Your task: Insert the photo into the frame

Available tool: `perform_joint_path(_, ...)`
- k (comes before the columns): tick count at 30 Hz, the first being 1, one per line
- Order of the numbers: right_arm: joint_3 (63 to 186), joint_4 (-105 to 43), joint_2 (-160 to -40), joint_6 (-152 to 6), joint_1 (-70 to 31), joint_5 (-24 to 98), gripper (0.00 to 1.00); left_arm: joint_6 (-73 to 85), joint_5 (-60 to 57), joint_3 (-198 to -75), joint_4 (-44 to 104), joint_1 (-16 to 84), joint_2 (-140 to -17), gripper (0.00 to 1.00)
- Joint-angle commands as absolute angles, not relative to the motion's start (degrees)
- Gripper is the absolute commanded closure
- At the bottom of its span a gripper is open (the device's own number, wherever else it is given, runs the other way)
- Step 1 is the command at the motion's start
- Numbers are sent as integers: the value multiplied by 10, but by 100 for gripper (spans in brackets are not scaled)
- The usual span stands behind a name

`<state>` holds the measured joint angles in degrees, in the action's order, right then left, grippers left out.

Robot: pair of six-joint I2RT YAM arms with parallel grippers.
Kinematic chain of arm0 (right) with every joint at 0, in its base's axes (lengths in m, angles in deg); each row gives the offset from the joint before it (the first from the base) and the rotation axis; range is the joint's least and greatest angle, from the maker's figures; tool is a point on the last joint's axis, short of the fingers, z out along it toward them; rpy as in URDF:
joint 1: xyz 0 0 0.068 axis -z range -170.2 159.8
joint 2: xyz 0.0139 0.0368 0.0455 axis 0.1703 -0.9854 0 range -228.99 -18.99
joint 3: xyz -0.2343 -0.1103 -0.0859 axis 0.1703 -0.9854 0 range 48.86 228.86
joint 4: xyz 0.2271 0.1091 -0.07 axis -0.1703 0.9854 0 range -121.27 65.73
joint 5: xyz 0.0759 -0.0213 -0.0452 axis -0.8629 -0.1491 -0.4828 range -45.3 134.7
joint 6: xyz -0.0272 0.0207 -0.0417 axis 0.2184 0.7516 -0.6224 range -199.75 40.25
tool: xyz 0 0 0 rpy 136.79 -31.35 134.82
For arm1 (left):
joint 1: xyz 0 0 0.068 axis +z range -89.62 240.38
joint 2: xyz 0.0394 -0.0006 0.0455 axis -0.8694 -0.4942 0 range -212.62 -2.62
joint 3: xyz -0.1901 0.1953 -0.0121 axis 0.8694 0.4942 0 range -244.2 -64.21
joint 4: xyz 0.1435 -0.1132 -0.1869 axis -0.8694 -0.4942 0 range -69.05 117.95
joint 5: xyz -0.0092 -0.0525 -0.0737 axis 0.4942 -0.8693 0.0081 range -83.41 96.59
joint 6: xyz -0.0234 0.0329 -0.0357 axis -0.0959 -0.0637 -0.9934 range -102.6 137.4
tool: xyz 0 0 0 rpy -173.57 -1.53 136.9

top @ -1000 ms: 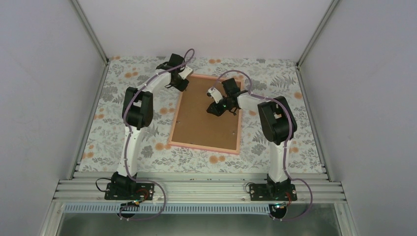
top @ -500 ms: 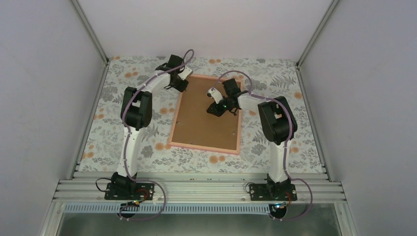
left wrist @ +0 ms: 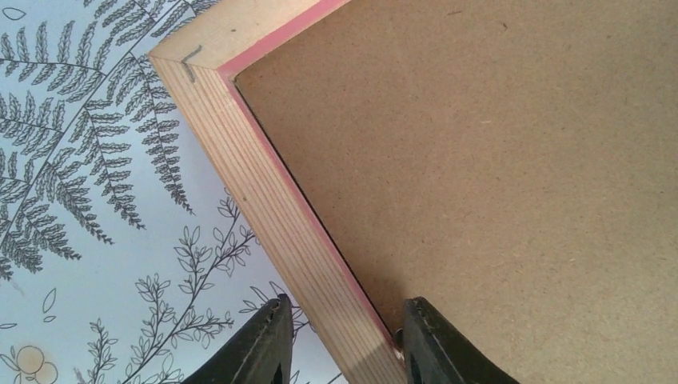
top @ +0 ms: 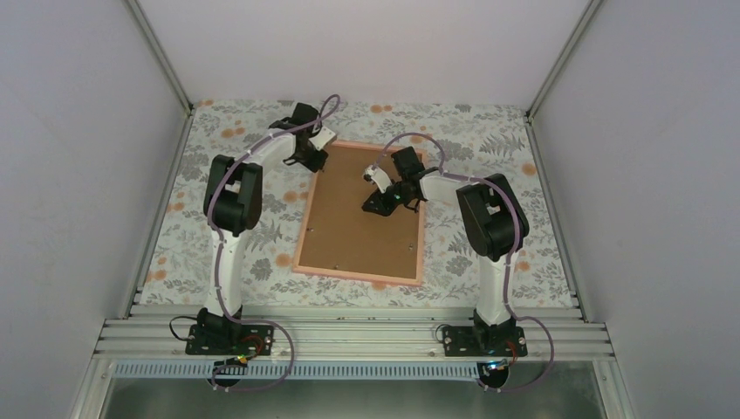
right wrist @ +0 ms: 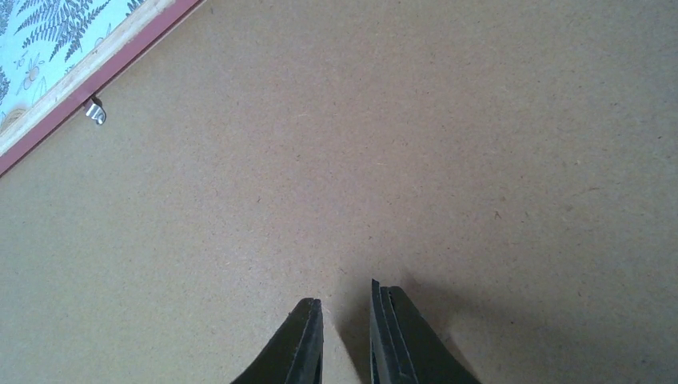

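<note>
The pink frame (top: 358, 277) lies back side up on the floral table, with the brown backing board (top: 358, 218) filling it. The photo is hidden. My left gripper (left wrist: 345, 302) stands open astride the frame's left rail (left wrist: 264, 184) near its far-left corner. One finger is outside on the cloth, and the other touches the rail's inner pink edge over the board (left wrist: 496, 160). My right gripper (right wrist: 344, 294) points down at the board (right wrist: 400, 144) in its far half, tips at its surface. It is barely open, with nothing between its fingers.
A small metal clip (right wrist: 95, 112) sits on the board beside the frame's rail (right wrist: 72, 88). Floral cloth (top: 218, 253) surrounds the frame. Grey walls close in the left, right and far sides. Both arm bases stand on the aluminium rail (top: 349, 336) at the near edge.
The frame with its board has slid and turned a little toward the near left. Both grippers moved that way with it.
</note>
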<state>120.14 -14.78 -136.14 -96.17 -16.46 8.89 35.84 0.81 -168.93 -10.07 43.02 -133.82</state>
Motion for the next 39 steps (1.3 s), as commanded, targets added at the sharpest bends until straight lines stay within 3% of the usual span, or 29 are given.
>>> perform_joint_path(1,1180,-82,-1388,-958,-173,118,82,339,-9,-1731,-156,432,-1337,60)
perform_joint_path(5,1183,-83,-1388,-956,-174,122,82,320,-11,-1754,-151,426,-1346,54)
perform_joint_path(19,1182,-84,-1388,-952,-174,136,83,310,39,-1731,-171,427,-1369,53)
perform_joint_path(39,1176,-88,-1383,-948,-174,149,83,348,33,-1708,-217,436,-1341,62)
